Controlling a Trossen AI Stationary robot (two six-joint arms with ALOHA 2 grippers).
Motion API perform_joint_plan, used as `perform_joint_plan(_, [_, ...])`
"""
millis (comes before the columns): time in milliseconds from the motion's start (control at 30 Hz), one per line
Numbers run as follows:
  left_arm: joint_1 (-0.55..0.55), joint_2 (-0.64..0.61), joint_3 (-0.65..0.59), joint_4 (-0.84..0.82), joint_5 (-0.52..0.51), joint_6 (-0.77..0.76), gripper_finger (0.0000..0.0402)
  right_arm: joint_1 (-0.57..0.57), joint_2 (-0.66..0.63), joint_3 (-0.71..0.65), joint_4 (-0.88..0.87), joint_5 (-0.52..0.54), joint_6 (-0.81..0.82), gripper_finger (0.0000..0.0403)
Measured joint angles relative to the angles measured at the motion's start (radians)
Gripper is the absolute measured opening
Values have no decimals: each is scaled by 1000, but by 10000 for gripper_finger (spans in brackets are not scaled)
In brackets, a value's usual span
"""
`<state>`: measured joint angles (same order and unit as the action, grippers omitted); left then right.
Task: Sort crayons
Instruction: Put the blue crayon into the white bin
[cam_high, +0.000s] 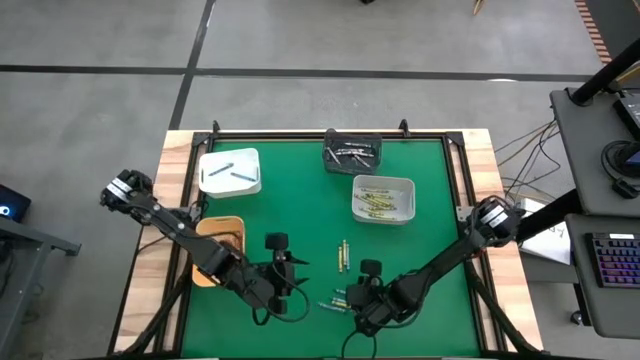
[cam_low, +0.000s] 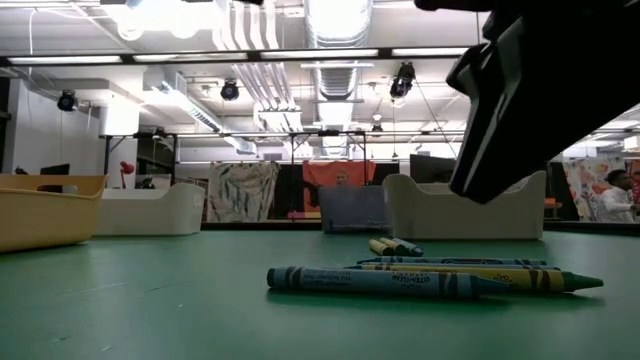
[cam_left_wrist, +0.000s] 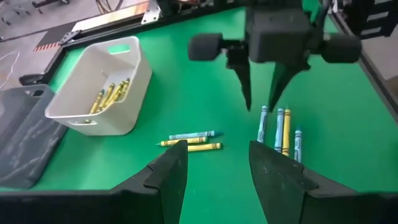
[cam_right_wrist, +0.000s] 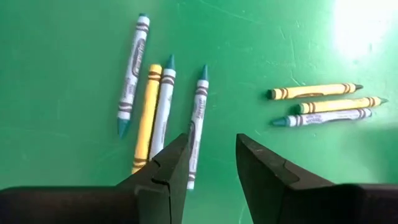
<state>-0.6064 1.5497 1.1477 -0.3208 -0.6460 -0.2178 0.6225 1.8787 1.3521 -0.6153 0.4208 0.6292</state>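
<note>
Several crayons (cam_right_wrist: 163, 102), blue ones and a yellow one, lie side by side flat on the green mat (cam_high: 420, 250). Three more crayons (cam_right_wrist: 323, 104), two yellow and one blue, lie a little farther from the near edge. My right gripper (cam_right_wrist: 211, 158) hangs open over the near group, fingers pointing down; the low view shows it (cam_low: 520, 110) clear above those crayons (cam_low: 400, 280). My left gripper (cam_left_wrist: 214, 168) stands open to their left with nothing between its fingers, facing my right gripper (cam_left_wrist: 260, 102).
Along the far side stand a white tray with blue crayons (cam_high: 230, 172), a dark tray with pale crayons (cam_high: 352, 152) and a white tray with yellow crayons (cam_high: 384, 198). A tan tray (cam_high: 222, 240) sits at the left beside my left arm. Bare mat lies at the right.
</note>
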Motion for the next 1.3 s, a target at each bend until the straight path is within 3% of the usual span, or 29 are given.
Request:
perform_joint_plan(367, [-9,-107,0,-15,-2,-30,154,-14,8,-65,141,-1,-45,123])
perform_joint_plan(933, [-13,-114,0,-11,-1,-82,154,-26,4,-271,391,-6,-46,119])
perform_joint_plan(1300, [-17,-46,-83,209,-27,-61,154,-47,-8,-330,479,-7,-134,17])
